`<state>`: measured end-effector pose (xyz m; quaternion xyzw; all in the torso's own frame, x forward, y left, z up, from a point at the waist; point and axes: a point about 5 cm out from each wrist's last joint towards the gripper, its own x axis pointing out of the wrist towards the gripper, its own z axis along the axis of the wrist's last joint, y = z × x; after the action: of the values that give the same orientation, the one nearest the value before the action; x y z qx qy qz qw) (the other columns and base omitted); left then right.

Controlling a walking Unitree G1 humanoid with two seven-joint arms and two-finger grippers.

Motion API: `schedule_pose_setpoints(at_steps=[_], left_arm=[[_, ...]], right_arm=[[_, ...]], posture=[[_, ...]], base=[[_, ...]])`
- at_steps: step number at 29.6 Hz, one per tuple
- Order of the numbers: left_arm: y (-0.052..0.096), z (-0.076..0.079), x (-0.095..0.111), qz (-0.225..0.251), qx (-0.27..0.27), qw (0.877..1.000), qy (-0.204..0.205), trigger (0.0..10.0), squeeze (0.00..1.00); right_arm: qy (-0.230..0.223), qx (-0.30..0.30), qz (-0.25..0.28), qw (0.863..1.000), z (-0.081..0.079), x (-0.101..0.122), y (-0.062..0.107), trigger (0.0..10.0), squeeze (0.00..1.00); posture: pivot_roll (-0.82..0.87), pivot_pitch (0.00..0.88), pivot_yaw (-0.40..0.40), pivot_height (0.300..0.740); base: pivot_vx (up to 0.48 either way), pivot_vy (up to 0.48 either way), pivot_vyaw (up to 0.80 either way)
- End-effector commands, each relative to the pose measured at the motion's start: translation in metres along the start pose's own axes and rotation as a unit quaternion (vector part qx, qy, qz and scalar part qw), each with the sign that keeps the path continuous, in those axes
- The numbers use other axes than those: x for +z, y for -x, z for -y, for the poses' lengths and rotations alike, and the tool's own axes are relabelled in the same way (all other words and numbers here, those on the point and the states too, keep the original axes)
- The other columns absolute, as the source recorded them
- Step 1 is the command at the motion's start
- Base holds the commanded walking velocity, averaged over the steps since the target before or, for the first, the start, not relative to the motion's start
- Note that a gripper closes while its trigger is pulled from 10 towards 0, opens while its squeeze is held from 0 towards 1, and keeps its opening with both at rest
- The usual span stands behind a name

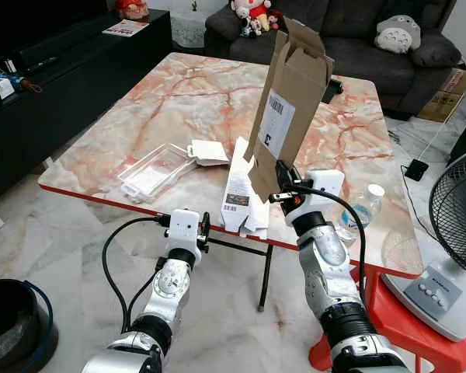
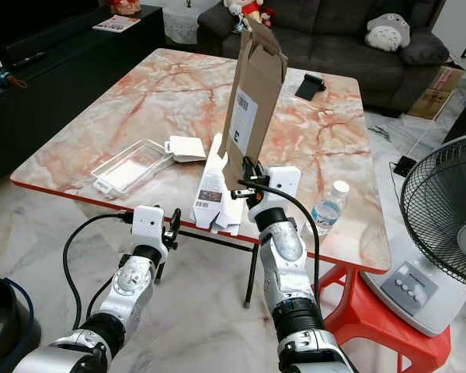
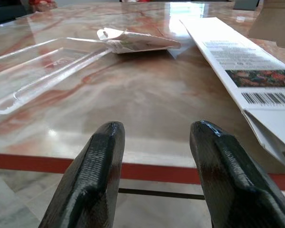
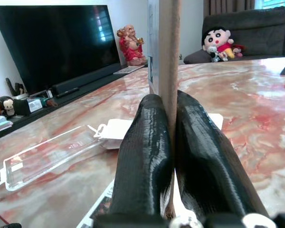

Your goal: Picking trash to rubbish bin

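Above the bench [image 1: 124, 148] edge, right hand [image 1: 283, 189] clamped on upright cardboard [image 1: 287, 101], lifted but not binned; left hand [image 1: 204, 228] parted, empty, below the rim; white box [image 1: 241, 194], plastic tray [image 1: 151, 172], bottle [image 1: 363, 206] left; bin [image 1: 15, 322] down left.

No words or numbers legible, barcode on white label on the held-up brown carton [image 1: 289, 101], barcode and blurred print lines on the white box [image 3: 249, 61] at the table's [image 1: 140, 109] near edge
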<state>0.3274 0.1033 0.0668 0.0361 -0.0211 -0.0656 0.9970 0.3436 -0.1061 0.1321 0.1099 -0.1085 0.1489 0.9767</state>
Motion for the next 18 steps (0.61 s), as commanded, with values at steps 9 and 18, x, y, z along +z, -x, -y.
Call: schedule_pose_setpoints(at_steps=[9, 18], left_arm=[[-0.0025, 0.0049, 0.0051, 0.013, -0.010, 1.000, -0.003, 10.0, 0.00], [-0.0025, 0.0050, 0.0052, 0.013, -0.012, 1.000, -0.004, 10.0, 0.00]], right_arm=[[-0.001, -0.009, 0.004, 1.000, 0.0049, 0.0021, -0.0006, 10.0, 0.00], [-0.001, -0.010, 0.006, 1.000, 0.0058, 0.0025, -0.0004, 10.0, 0.00]], posture=[[-0.06, 0.041, -0.051, 0.740], [-0.06, 0.045, -0.049, 0.740]], base=[[-0.313, 0.000, 0.00], [-0.312, 0.000, 0.00]])
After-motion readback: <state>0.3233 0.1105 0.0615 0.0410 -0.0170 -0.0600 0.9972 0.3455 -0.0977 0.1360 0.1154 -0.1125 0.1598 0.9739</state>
